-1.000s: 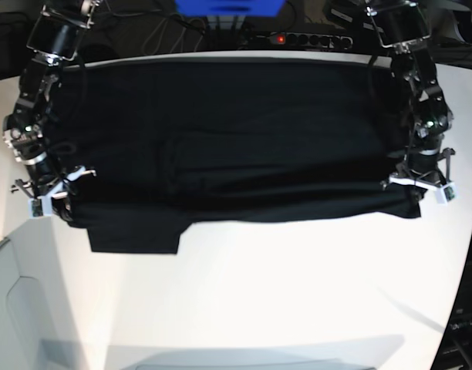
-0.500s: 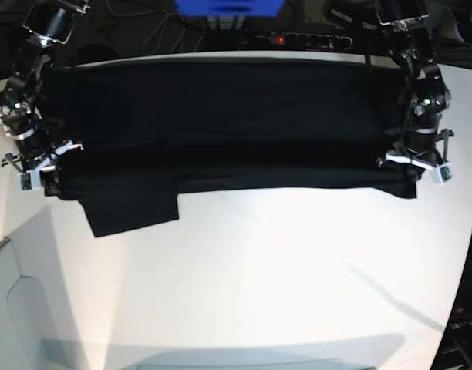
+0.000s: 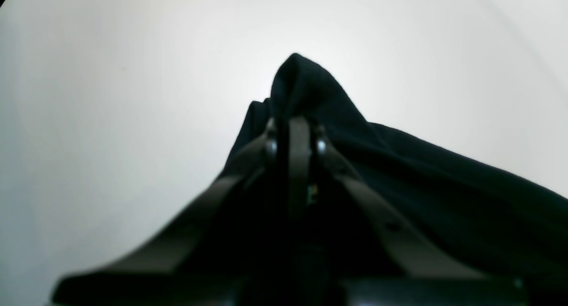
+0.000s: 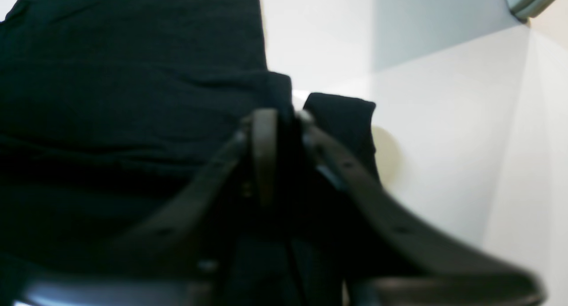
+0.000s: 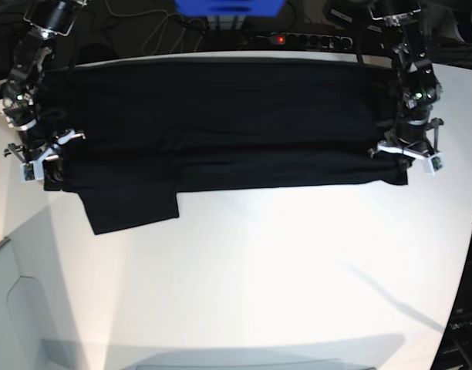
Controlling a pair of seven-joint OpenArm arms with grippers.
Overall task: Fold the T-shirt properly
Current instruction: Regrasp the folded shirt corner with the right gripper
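Observation:
The black T-shirt (image 5: 220, 123) lies folded lengthwise in a wide band across the far half of the white table (image 5: 259, 277). One sleeve (image 5: 132, 208) sticks out toward the front at the left. My left gripper (image 5: 406, 159) is at the band's right end. In the left wrist view it (image 3: 295, 121) is shut on a peak of black cloth (image 3: 301, 84). My right gripper (image 5: 37, 166) sits at the band's left end. In the right wrist view its (image 4: 286, 117) jaws stand slightly apart, with dark T-shirt fabric (image 4: 111, 75) lying between and beside them.
A black power strip (image 5: 305, 38) with a red light and loose cables run behind the table's far edge, beside a blue object (image 5: 228, 6). A pale grey panel (image 5: 20, 308) borders the table at the lower left.
Both grippers moved toward the far side of the table, pulling the T-shirt's front edge back with them. The band is narrower and flatter. The sleeve at the left still sticks out.

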